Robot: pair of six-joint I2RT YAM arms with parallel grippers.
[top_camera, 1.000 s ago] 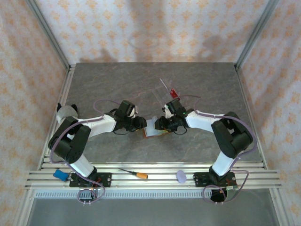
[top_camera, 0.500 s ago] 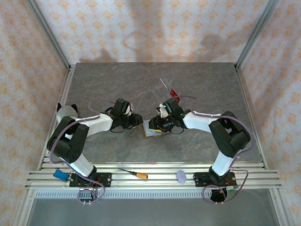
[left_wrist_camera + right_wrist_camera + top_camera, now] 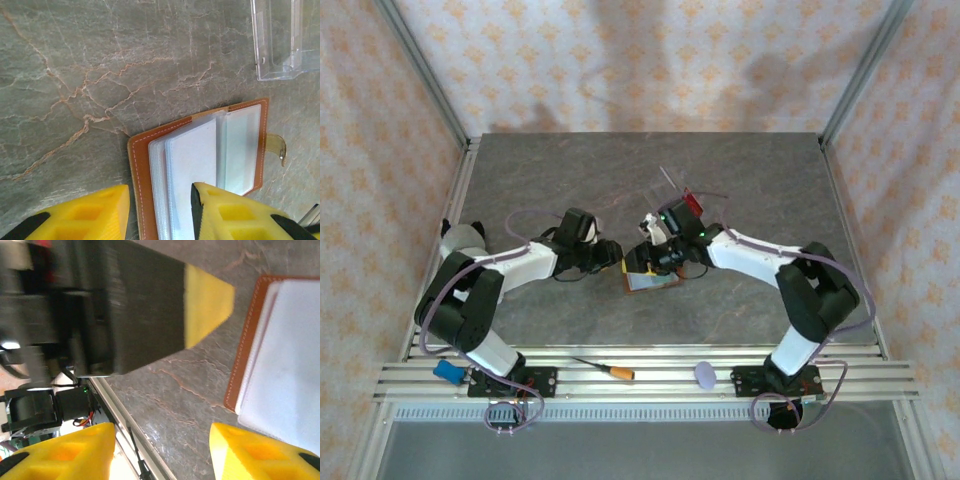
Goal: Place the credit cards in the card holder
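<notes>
Logged on the aluminium rail (image 3: 650, 352) at the near edge: orange-handled screwdriver (image 3: 611, 371), well apart from the work.

Found mid-counter (image 3: 570, 170): small brown leather folding card holder (image 3: 200, 160), lying open and flat, clear sleeves up. Cannot tell whether the teal-green card sits in those sleeves; only a pale greenish tint behind 1 of them.

Compared with 1 second ago:
- Right hand (image 3: 162, 450) shifted leftward, from the holder's right side to above its far-left part, widening on the way. Now well open, with nothing held between the yellow fingers.
- Left hand (image 3: 160, 212) drawn back a little toward its own side, opening unchanged. Partly open and clamped on nothing, with 1 finger over the holder's near sleeves and the other over bare counter beside the leather edge.

Read as a release by the right hand, with the left drawn back, not touching the holder.

Farther back: clear transparent plastic tray (image 3: 280, 40) just beyond the holder, with the thin red plastic card (image 3: 692, 202) at it, not yet in the holder. At least 1 card left to fetch, so judged half done at best.
</notes>
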